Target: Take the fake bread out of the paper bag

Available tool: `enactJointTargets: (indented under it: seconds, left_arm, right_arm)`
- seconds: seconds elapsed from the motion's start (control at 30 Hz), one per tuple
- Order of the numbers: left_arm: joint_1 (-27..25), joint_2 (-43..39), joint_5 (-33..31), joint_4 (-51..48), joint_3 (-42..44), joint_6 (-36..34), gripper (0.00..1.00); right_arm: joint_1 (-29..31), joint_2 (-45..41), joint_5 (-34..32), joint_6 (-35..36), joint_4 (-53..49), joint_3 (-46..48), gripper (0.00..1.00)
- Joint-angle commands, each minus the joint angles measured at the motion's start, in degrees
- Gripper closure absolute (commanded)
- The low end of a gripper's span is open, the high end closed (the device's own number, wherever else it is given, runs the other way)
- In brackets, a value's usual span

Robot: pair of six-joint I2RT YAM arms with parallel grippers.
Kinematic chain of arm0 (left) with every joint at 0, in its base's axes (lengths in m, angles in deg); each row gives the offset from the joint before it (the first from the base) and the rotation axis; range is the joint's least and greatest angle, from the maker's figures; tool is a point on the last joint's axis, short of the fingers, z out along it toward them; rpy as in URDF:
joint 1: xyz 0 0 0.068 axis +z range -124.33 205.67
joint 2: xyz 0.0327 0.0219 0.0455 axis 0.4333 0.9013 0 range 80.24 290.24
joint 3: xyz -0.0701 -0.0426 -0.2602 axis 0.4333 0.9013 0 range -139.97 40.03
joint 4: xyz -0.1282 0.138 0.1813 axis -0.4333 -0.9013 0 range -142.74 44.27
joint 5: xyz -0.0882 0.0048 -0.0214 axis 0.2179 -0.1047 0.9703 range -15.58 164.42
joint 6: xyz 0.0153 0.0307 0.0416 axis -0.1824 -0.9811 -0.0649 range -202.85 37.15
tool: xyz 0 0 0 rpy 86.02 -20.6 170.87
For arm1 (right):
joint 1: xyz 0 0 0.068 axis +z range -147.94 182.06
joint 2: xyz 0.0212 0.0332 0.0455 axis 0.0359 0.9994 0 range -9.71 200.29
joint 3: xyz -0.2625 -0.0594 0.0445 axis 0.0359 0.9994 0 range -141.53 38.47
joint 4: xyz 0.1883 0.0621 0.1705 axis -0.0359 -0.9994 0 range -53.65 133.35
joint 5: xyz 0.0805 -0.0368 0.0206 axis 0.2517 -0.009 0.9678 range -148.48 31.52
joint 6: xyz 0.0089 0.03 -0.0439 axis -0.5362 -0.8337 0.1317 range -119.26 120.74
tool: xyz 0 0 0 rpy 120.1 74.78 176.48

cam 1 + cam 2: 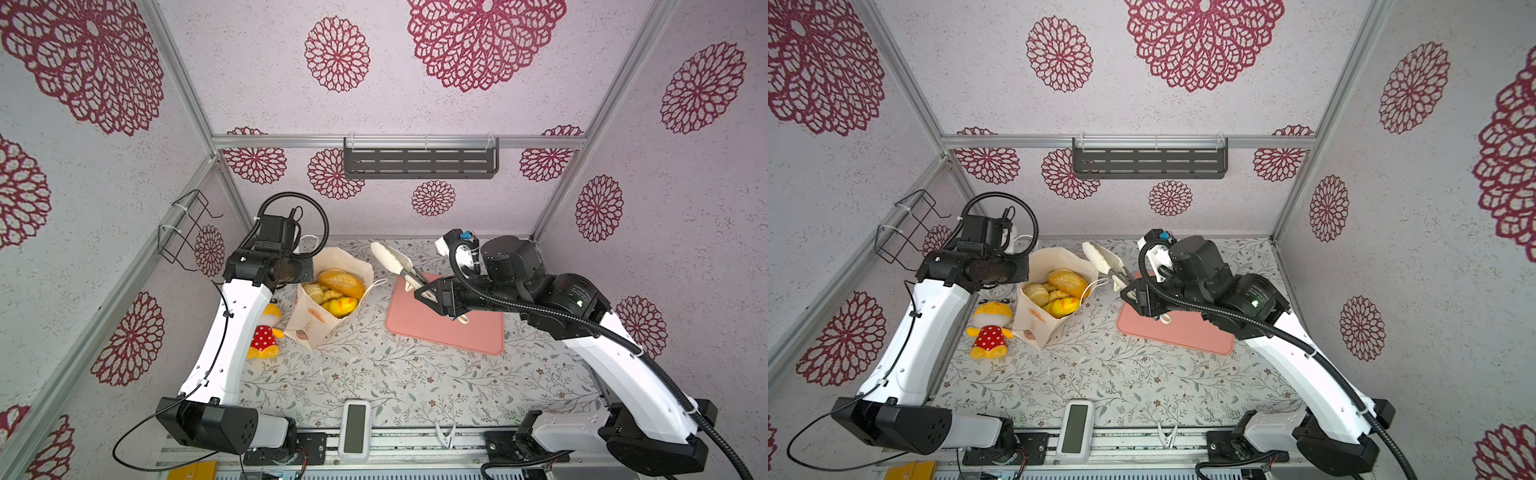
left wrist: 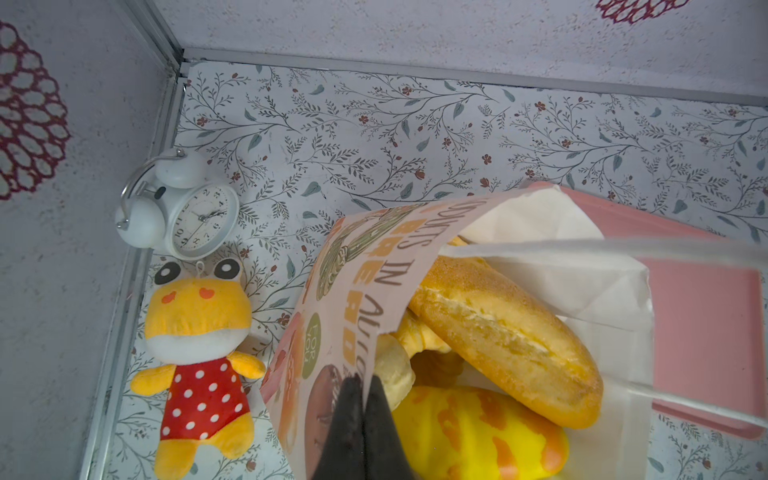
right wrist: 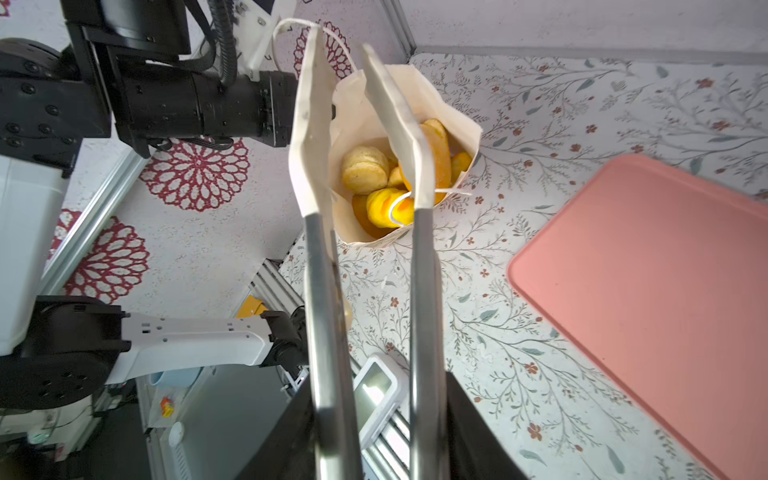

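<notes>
paper bag (image 1: 309, 328) was cream-white, orange-brown bakery prints. fake bread (image 1: 341, 282) golden-brown, one piece yellow with orange streaks. tray (image 1: 436, 332) was plain pink. table cover (image 1: 374, 374) white, grey-green sprigs (tiny red flowers). plush (image 1: 988, 336) yellow, red white-dotted body. tongs (image 1: 392, 259) cream tips, steel arms.

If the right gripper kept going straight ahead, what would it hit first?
The right gripper holds tongs; they'd probably meet the paper bag at its far rim or cord handle first, the left arm just beyond. Depth is unclear.

Matt paper bag (image 2: 353, 291), grainy-crusted fake bread (image 2: 507, 332)
</notes>
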Motion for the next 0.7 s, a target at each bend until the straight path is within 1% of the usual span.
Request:
enactJointTargets:
  seconds: [0.0, 0.13, 0.33, 0.4, 0.53, 0.67]
  left_arm:
    - [-0.3, 0.3, 1.9, 2.1, -1.6, -2.1, 1.0]
    - [-2.6, -0.4, 2.7, 3.2, 0.3, -2.4, 1.0]
    - [-7.2, -3.0, 3.9, 7.4, 5.0, -1.6, 1.0]
    - [-7.3, -3.0, 3.5, 7.8, 5.9, -1.4, 1.0]
    - [-6.8, -2.0, -2.1, 6.7, 5.1, -3.2, 1.0]
    - [-3.1, -1.1, -5.3, 7.5, 4.5, -5.7, 1.0]
  right_arm:
    - [0.0, 1.5, -5.9, 8.7, -9.6, -4.7, 0.56]
    - [0.0, 2.7, -6.0, 11.8, -14.3, -4.6, 0.56]
    - [0.0, 2.0, -5.1, 13.2, -15.0, -1.9, 0.57]
    - [0.1, 1.7, -5.2, 13.3, -15.0, -1.6, 0.56]
    - [0.1, 0.7, -5.5, 12.9, -14.6, -1.3, 0.56]
    - [0.1, 0.4, -5.4, 12.6, -14.6, -1.2, 0.57]
